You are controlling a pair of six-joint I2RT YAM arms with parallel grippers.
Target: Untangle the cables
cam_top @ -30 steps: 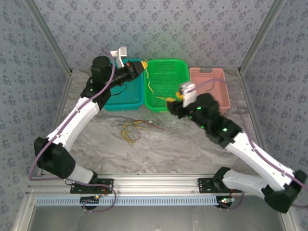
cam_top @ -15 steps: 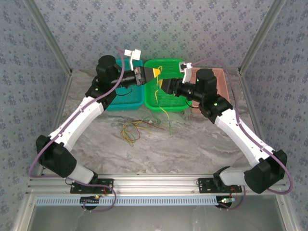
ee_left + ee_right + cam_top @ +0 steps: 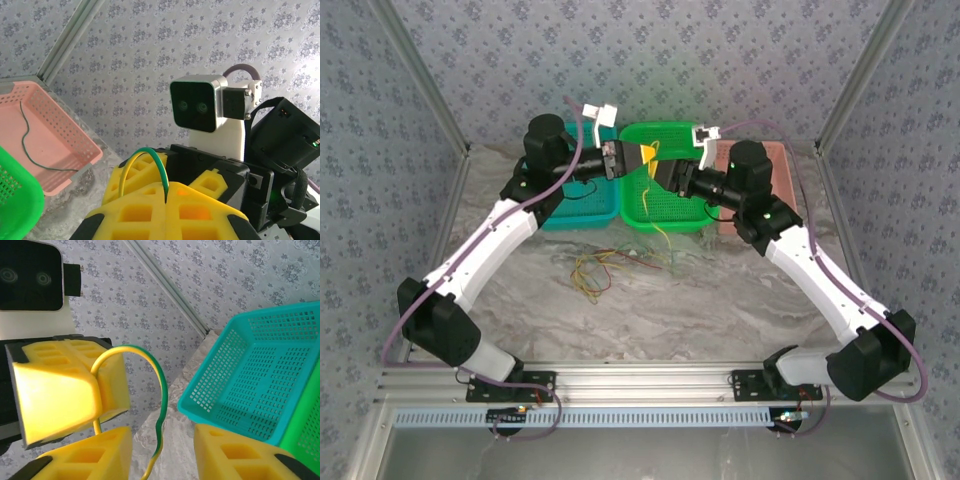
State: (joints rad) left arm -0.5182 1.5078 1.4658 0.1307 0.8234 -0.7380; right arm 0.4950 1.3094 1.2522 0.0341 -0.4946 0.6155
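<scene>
Above the green basket point(image 3: 672, 208), found the left claw point(image 3: 642, 153) and the right claw point(image 3: 666, 170) nose to nose. Saw the left claw's pads point(image 3: 200, 210) pressed together on a yellow-green wire point(image 3: 145, 156), with a short loop rising from the seam. Saw the right claw's pads point(image 3: 90, 455) apart, with that same wire running down through the gap, not pinched. Traced its tail down to the green basket's near rim, apart from the tangle point(image 3: 592, 272) as far as could be told. Noted that tangle of yellow, green and red-brown strands lying on the table point(image 3: 720, 300), just in front of the green basket and towards its left. Noted a pink basket point(image 3: 75, 145) to the right of the green one, with one thin dark wire point(image 3: 23, 125) inside, and a teal basket point(image 3: 570, 208) to its left.

Read the step as a handover of the freed wire from left to right. Called for centring the thin strand between the right pads, since it could slip past a foam edge. Called for shutting them squarely, close under the loop, before any release by the left. Called for a slow parting afterwards, keeping the tail over the green basket and away from the tangle.
</scene>
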